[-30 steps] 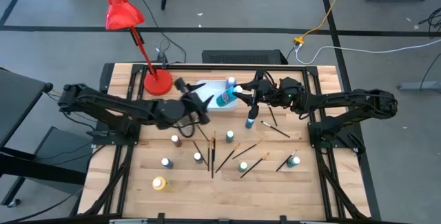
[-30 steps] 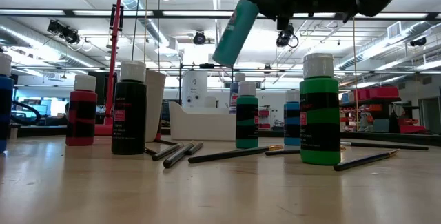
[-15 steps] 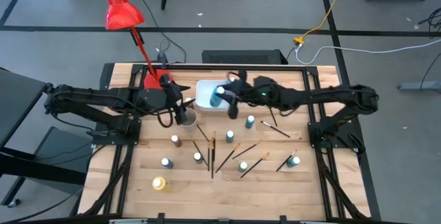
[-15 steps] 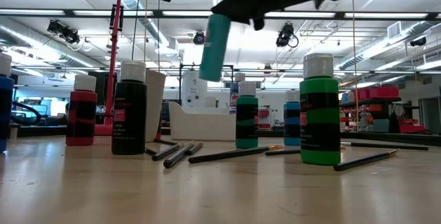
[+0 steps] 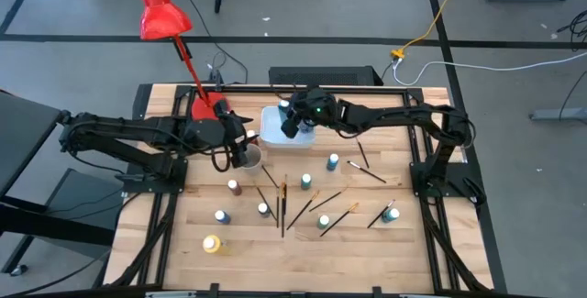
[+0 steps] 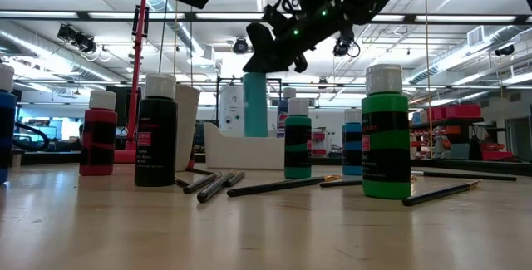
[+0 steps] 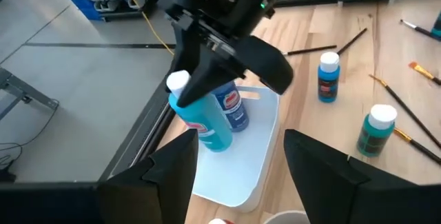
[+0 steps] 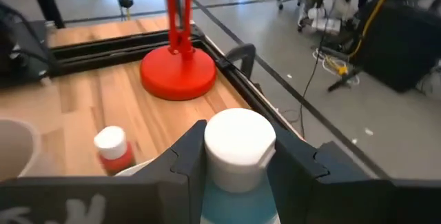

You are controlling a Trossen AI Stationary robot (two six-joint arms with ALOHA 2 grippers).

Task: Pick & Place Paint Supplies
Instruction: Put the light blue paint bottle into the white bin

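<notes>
Overhead and table-level views of a wooden table (image 5: 183, 234) set with paint supplies. The right gripper (image 5: 295, 120) reaches across to the white tray (image 5: 271, 133) near the far edge of the table, its fingers clamped on the neck of a light-blue paint bottle (image 7: 200, 117) with a white cap (image 8: 239, 140). In the low view the bottle hangs upright under the gripper, its base down at the tray's wall. In the left wrist view it stands tilted inside the tray, just beside a darker blue bottle (image 7: 231, 107) already there.

The left gripper (image 5: 240, 136) waits just beside the tray, on the side of the red lamp base (image 5: 204, 106), with its jaws wide apart and nothing between them. A small red bottle (image 8: 111, 148) shows in the right wrist view, near the lamp base.

Across the middle of the table lie the remaining supplies: several thin paintbrushes (image 5: 282, 204), partly crossing one another, with small bottles among them. These include a brown bottle (image 5: 233, 187), a yellow bottle (image 5: 212, 244) towards the near left corner and a teal bottle (image 5: 392, 213) towards the right edge. A blue bottle (image 5: 332, 162) stands just in front of the tray.
</notes>
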